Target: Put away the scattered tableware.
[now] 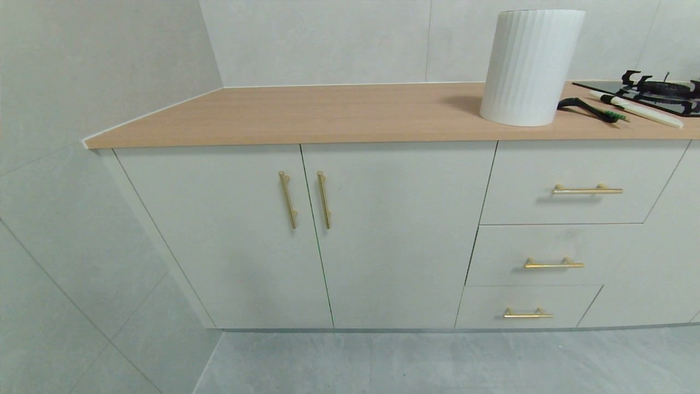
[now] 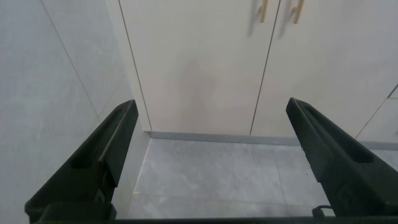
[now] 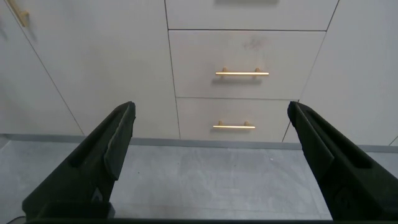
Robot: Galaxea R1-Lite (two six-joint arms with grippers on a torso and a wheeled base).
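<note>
Two utensils, one black (image 1: 585, 106) and one white (image 1: 640, 110), lay far right on the counter (image 1: 328, 115), just right of one ribbed holder (image 1: 530, 65), by the hob (image 1: 661, 87). The left gripper (image 2: 210, 109) and right gripper (image 3: 210, 109) hung low, jaws apart (both empty), facing two doors (image 1: 229, 230) and three drawers (image 1: 569, 164). They would likely need to rise, shift right and take each handle squarely.

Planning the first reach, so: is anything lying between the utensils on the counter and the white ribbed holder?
Nothing visible does. The black-handled utensil lies close beside the holder on the counter, and the white-handled one lies just beyond it, next to the stove.
</note>
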